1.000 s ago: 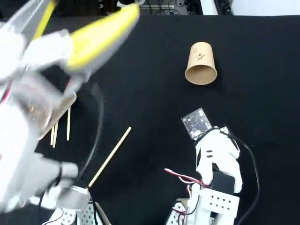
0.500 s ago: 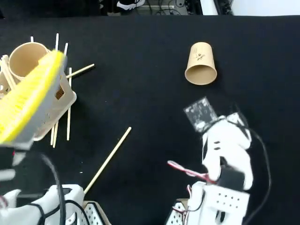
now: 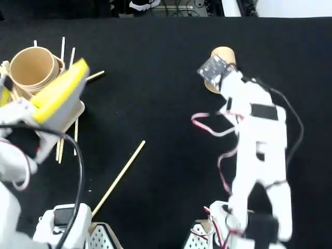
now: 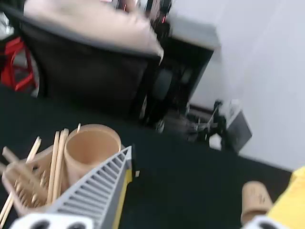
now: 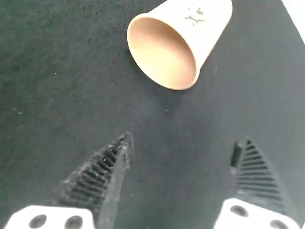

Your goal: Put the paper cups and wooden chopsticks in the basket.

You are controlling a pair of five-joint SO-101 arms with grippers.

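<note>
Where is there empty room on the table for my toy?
The wide black middle, between the basket, the tipped cup and the loose chopstick. Also the right edge past the right arm. It is crowded around the basket, where chopsticks stick out.

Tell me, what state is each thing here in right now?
Loose tan paper cup on the black table: lying on its side
Second tan paper cup in the tan basket: upright
Long wooden chopstick on the table: lying loose
Thin wooden chopsticks in the basket: leaning, ends sticking out
Right gripper: open, empty
Left gripper: open, empty
</note>
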